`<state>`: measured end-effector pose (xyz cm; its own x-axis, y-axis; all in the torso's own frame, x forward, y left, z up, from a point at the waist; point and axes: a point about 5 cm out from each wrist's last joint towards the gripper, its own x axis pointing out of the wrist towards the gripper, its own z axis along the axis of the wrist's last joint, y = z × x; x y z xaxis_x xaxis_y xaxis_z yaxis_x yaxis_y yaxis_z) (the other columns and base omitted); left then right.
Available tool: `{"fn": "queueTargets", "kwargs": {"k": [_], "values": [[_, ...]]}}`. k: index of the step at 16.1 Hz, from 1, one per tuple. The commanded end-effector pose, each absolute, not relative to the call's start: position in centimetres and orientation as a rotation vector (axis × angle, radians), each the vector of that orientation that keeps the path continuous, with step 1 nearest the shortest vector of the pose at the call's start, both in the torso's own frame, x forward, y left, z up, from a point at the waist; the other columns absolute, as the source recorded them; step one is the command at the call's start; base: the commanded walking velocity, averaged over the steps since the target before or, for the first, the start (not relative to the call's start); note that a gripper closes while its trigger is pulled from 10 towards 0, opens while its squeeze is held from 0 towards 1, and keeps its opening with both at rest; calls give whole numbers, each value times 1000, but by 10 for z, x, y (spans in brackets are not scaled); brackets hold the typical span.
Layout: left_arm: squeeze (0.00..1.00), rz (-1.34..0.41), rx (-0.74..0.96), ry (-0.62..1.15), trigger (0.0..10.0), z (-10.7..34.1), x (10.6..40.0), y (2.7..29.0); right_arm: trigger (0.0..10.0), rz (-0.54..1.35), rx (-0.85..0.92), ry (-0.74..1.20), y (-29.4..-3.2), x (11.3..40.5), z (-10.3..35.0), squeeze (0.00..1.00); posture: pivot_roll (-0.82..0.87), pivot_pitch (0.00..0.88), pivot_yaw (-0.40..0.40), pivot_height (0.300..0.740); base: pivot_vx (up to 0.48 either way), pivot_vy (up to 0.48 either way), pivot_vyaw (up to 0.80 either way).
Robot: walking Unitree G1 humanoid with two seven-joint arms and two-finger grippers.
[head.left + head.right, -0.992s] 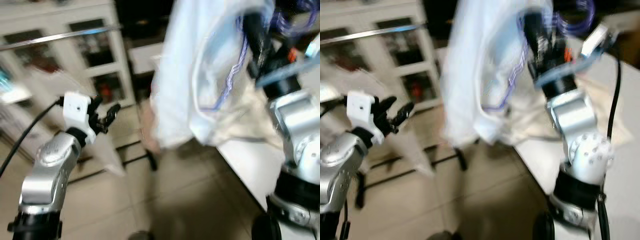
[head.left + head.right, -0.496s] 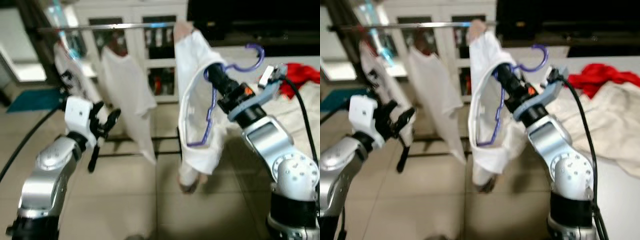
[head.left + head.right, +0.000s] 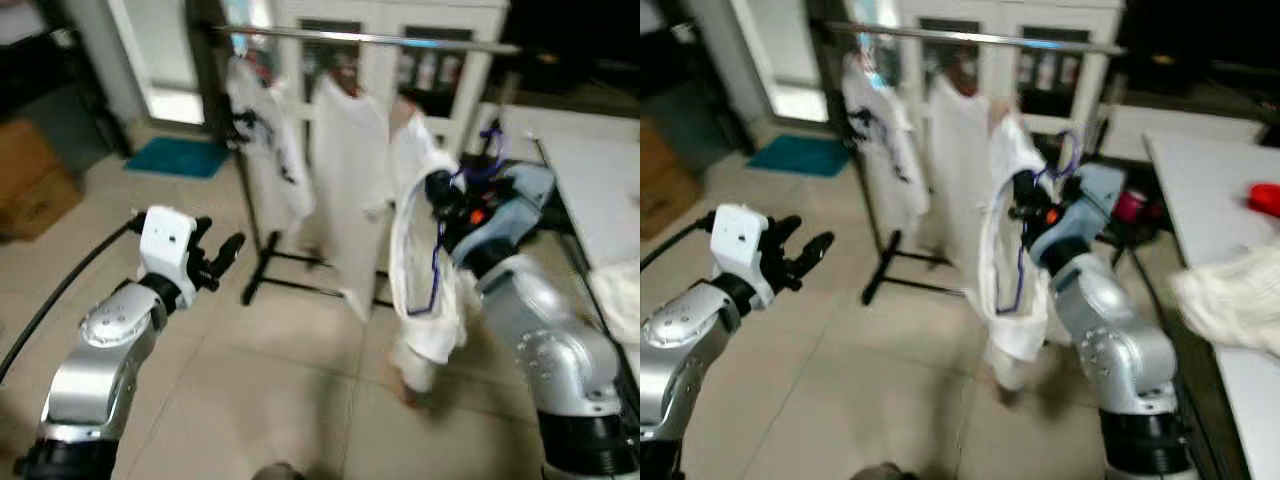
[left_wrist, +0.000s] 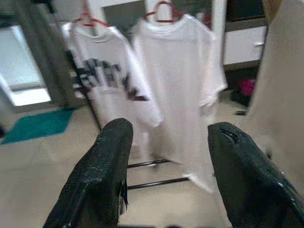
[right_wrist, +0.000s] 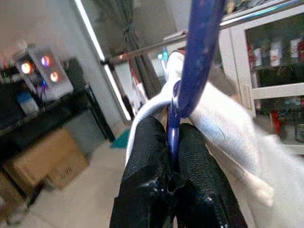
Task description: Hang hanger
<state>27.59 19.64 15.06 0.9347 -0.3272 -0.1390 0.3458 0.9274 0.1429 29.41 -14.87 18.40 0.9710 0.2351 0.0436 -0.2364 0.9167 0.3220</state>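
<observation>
A tiled floor runs up to a clothes rack whose metal rail crosses the room at about 12 o'clock, in front of white glass-fronted cabinets. Two white shirts already hang from the rail: a printed one and a plain one, each on a red hanger. A white tabletop lies at 3 o'clock with a pale cloth heaped on it.

The right hand is clamped tight on the neck of the purple hanger, which carries a white shirt draped down toward the floor. It is raised at about 1 o'clock, below the rail and just in front of the hung shirts. The left hand is held out at 9 o'clock, fingers spread wide, holding nothing.

The task looks about midway: the hanger is lifted and brought near the rack, but its hook is not yet over the rail. Lifting, hooking and letting go remain.
</observation>
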Motion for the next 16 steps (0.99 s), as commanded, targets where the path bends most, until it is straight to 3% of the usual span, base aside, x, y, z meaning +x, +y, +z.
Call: {"fn": "queueTargets", "kwargs": {"k": [1, 3, 9, 10, 15, 16], "values": [[0, -371, 184, 101, 10000, 153, 276, 191, 10000, 201, 301, -45, -156, 294, 187, 0, -46, 0, 52, 740, 0, 0, 788], [0, -375, 189, 106, 10000, 151, 275, 191, 10000, 213, 172, -40, -155, 295, 181, 0, -47, 0, 52, 740, 0, 0, 794], [0, -418, 238, 133, 10000, 147, 283, 187, 10000, 354, -8, 224, -151, 283, 136, 0, -54, 0, 52, 740, 0, 0, 0], [1000, -437, 222, 148, 10000, 146, 283, 188, 10000, 398, 3, 218, -150, 282, 139, 0, -57, 0, 52, 740, 0, 0, 0], [1000, -416, 363, 153, 10000, 150, 295, 207, 10000, 636, -3, 232, -137, 276, 151, 0, -60, 0, 47, 740, 0, 0, 0], [945, -398, 415, 181, 10000, 149, 299, 218, 10000, 688, 33, 254, -135, 274, 155, 0, -59, 0, 46, 740, 0, 0, 0]]}}
